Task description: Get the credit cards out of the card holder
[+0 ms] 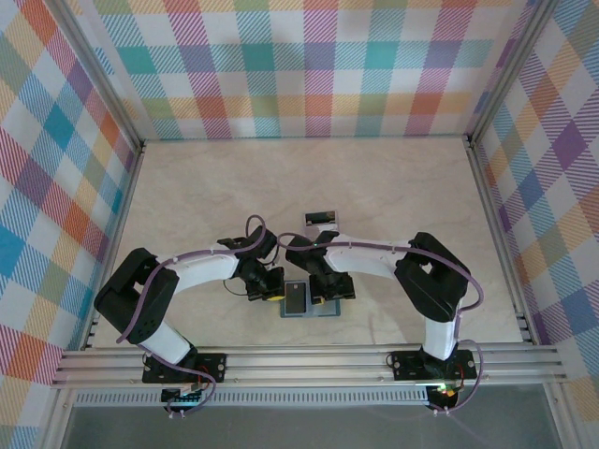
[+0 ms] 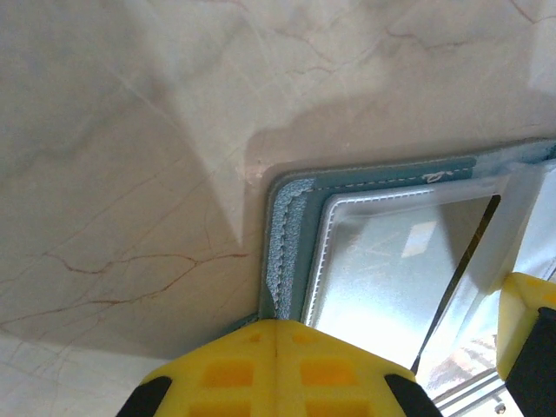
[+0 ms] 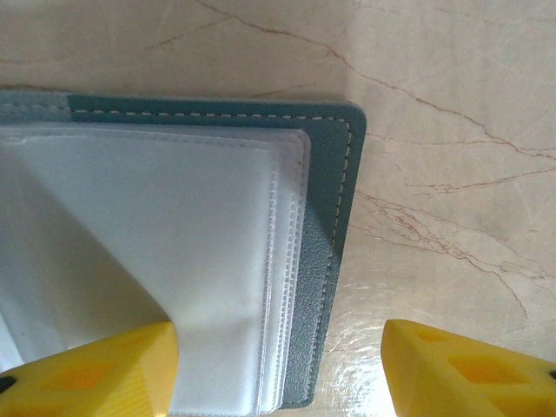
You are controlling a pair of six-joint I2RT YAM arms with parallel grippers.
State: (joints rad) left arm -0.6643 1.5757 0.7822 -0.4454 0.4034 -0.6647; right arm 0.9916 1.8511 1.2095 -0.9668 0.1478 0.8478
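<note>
The teal card holder lies open on the table near the arm bases. A dark credit card shows on its left half. A pale box-like thing with a dark top part stands on the table farther back. My left gripper is shut, its yellow tips down at the card holder's left edge, next to a clear sleeve. My right gripper is open and straddles the card holder's right edge. One of its fingers rests on the clear plastic sleeves, the other over bare table.
The marble-look table is walled by checkered panels on three sides. A metal rail runs along the near edge. Both arms bend inward and meet over the card holder.
</note>
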